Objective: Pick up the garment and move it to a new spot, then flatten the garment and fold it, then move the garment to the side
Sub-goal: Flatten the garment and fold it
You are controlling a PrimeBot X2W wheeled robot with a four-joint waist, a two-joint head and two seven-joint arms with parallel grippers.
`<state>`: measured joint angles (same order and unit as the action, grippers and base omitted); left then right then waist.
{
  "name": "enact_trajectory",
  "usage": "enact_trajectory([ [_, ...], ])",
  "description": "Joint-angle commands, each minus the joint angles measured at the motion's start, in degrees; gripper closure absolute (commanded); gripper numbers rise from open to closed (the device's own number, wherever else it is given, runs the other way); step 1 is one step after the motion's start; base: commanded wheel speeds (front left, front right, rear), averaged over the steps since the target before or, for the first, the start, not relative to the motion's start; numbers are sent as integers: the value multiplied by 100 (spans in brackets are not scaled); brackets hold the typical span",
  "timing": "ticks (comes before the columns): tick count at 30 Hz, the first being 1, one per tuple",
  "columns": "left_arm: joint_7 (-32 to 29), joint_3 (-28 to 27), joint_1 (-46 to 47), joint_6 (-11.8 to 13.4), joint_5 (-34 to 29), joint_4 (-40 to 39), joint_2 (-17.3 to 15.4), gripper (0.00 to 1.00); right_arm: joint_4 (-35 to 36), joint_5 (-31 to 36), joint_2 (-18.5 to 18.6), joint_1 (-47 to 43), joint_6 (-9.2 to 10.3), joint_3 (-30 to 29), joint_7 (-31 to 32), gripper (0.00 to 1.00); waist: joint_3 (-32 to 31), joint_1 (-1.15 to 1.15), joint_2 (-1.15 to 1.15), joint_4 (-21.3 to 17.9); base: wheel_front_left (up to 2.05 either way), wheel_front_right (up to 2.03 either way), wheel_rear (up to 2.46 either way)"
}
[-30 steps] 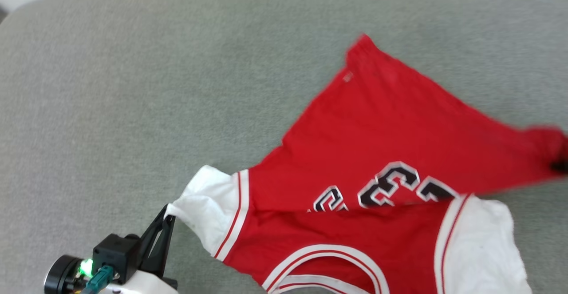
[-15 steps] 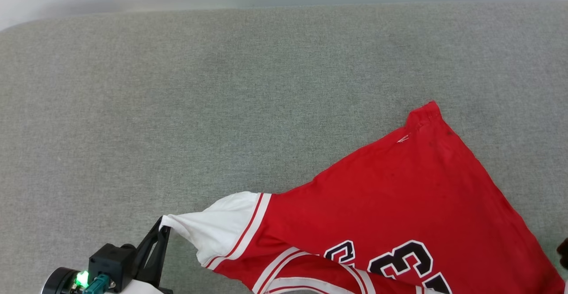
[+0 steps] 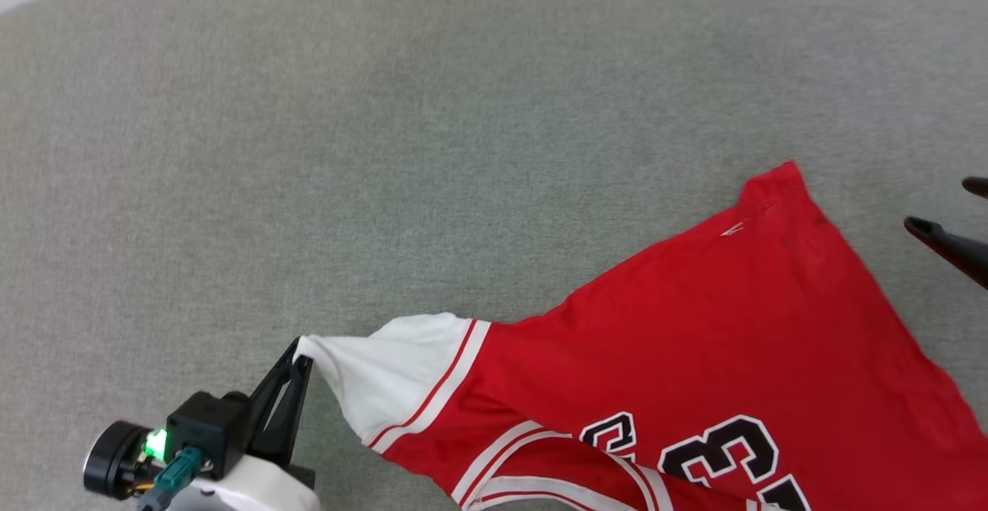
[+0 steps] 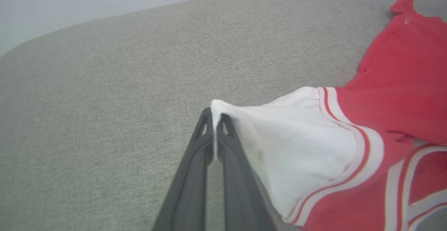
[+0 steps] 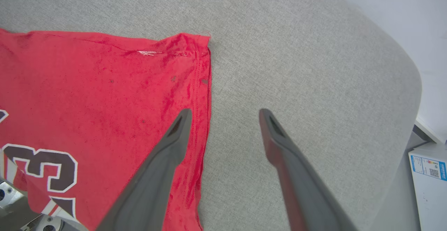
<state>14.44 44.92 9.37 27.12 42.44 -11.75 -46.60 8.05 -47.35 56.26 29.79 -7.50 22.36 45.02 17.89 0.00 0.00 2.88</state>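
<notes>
The garment (image 3: 695,326) is laid out on the grey surface (image 3: 347,148); its white sleeve tip (image 4: 223,107) is clenched in the left tool (image 4: 213,116); the right tool (image 5: 223,114) is spread wide by the hem (image 5: 206,84), nothing gripped; flattening looks half done tbh, folding and moving aside are left.

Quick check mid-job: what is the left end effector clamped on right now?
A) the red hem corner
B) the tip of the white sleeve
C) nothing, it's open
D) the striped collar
B: in the left wrist view the left end effector is shut on the tip of the white sleeve of the garment, and the cloth is drawn to a point between its fingers.
</notes>
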Motion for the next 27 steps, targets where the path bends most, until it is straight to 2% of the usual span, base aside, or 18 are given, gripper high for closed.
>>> enact_trajectory([
  [1, -8, 8, 127, -35, -55, 15, 38, 100, -113, 65, -108, 340, 3, 217, 250, 0, 168, 0, 0, 121, 0, 0, 0],
  [6, -30, 40, 414, -122, -170, 30, 162, 100, -686, 353, -493, 1439, 3, 1026, 941, 0, 487, 0, 0, 297, 0, 0, 0],
  [9, -32, 66, 551, -149, -237, 39, 239, 100, -1134, 474, -752, 1920, 2, 1386, 1068, 0, 680, 0, 0, 402, 0, 0, 0],
  [14, -30, 86, 713, -187, -303, 73, 332, 100, -1821, 553, -1131, 2373, 2, 1889, 924, 0, 976, 0, 0, 521, 0, 0, 0],
  [22, -3, 91, 809, -264, -274, 239, 444, 100, -2400, 249, -1278, 2198, 0, 2984, 657, 0, 1072, 0, 0, 542, 0, 0, 0],
  [23, 0, 89, 797, -269, -261, 269, 449, 100, -2420, 246, -1244, 2211, -6, 3058, 540, 82, 1039, 0, 0, 524, 0, 0, 0],
  [24, 1, 77, 780, -269, -249, 296, 451, 100, -2439, 227, -1231, 2262, -6, 3075, 396, 100, 992, 0, 0, 498, 0, 0, 0],
  [27, 9, 36, 728, -274, -246, 371, 411, 100, -2471, 135, -1199, 2457, -2, 3014, -83, 100, 779, 0, 0, 400, 0, 0, 0],
])
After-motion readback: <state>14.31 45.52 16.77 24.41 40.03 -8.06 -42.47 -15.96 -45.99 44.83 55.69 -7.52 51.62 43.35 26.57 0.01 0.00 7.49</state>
